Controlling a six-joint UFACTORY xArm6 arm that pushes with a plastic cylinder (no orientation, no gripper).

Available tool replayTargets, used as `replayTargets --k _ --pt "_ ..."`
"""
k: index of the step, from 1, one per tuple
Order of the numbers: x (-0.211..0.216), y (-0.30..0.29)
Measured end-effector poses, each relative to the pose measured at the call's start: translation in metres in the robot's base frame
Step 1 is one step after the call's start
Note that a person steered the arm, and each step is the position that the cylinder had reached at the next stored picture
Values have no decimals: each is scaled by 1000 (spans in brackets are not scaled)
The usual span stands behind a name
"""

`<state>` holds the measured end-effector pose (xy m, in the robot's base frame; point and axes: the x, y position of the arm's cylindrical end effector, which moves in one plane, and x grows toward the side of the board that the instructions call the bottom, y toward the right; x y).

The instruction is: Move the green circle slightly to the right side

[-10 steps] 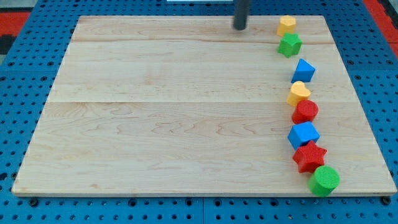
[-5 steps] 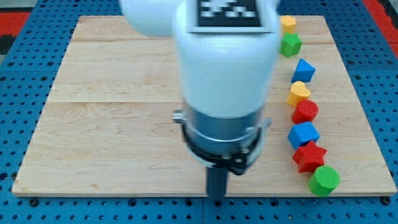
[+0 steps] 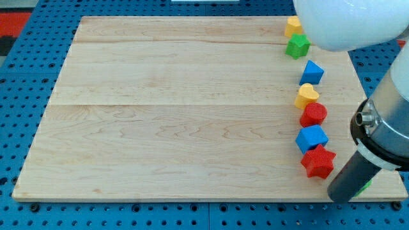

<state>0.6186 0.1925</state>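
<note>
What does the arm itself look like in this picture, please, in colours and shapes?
A large glossy white rounded housing fills the view's top right. Below it sits a grey cylindrical section with a black ring and a small metal fitting. From that a straight dark rod runs down to my tip. No cables or markings show.

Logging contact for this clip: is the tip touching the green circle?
Cannot tell. In the camera view, my tip covers nearly all of the green circle; only a green sliver shows beside the rod, so no contact or gap shows.
</note>
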Motion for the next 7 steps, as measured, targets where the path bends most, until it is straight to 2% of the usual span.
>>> replayTargets --k 2,3,4,7 --pt "-1 -8" --pt "-15 -98" --pt "-75 -155" --pt "-331 -150"
